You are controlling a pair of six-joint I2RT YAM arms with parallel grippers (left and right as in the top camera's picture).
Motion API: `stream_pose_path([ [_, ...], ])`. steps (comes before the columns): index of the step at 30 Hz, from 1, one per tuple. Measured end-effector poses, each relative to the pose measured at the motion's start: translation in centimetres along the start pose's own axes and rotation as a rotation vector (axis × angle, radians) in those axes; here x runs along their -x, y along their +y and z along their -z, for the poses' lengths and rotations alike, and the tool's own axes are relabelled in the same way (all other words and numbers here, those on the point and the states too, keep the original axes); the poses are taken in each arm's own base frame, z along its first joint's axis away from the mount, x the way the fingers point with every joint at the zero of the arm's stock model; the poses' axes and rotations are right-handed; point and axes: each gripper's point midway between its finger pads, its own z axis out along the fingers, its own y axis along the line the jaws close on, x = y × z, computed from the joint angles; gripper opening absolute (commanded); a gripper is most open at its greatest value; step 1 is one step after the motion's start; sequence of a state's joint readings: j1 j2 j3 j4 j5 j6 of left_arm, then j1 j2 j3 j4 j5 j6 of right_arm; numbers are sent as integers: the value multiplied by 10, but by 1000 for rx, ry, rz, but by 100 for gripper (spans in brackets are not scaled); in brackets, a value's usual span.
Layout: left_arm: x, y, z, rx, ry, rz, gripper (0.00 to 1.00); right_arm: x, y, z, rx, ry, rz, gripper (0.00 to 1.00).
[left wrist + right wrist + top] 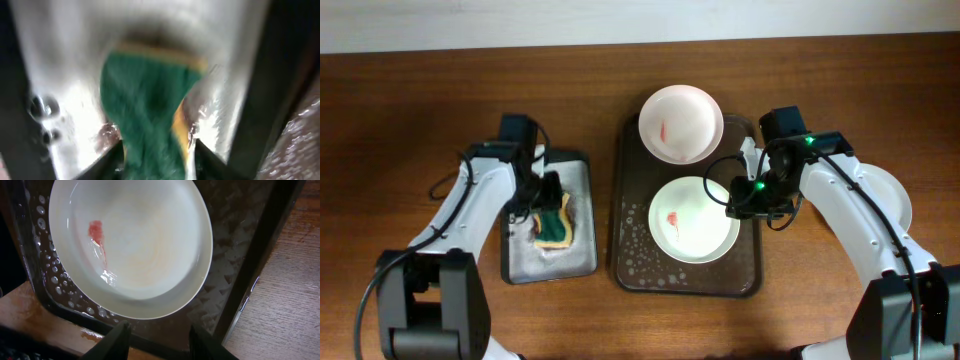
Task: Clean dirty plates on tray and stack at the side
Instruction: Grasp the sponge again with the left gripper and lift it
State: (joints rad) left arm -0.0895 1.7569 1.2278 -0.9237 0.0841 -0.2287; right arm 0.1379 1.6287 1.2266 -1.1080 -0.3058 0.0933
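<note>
Plates number three, all white and round. One point(705, 238) lies flat in the near half of the tray point(638, 268) with a red smear left of its centre. A second point(681, 123) sits at the tray's far end, overhanging the far rim, with a fainter red mark inside. The third point(900, 200) rests off the tray on the wooden surface point(420, 120) to the right, partly hidden under the right arm. The dark brown tray is speckled with water drops.

The right gripper point(748, 197) hovers at the right edge of the near plate. In the right wrist view its fingers point(117, 341) stand apart with nothing between them, and the plate's rim lies just beyond them.

Left of the tray is a smaller grey-bottomed sponge tray point(578, 262) holding a green and yellow sponge point(555, 228). The left gripper point(542, 195) is down over it. The left wrist view is blurred: the fingers flank the sponge, but I cannot tell whether they press it.
</note>
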Motion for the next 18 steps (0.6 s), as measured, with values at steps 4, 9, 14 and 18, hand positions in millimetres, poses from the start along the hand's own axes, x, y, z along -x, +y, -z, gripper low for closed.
stream_pose_path([
  [4, 10, 8, -3, 51, -42, -2, 37, 0, 0, 0, 0, 0, -1, 40],
  [9, 1, 8, -42, 29, 1, 1, 0, 0, 0, 0, 0, 1, 0, 40],
  [14, 2, 6, -46, 13, 0, -1, 0, 0, 0, 0, 0, 0, -1, 40],
  [18, -4, 6, -39, 26, 76, 5, 33, 0, 0, 0, 0, 1, 0, 40],
])
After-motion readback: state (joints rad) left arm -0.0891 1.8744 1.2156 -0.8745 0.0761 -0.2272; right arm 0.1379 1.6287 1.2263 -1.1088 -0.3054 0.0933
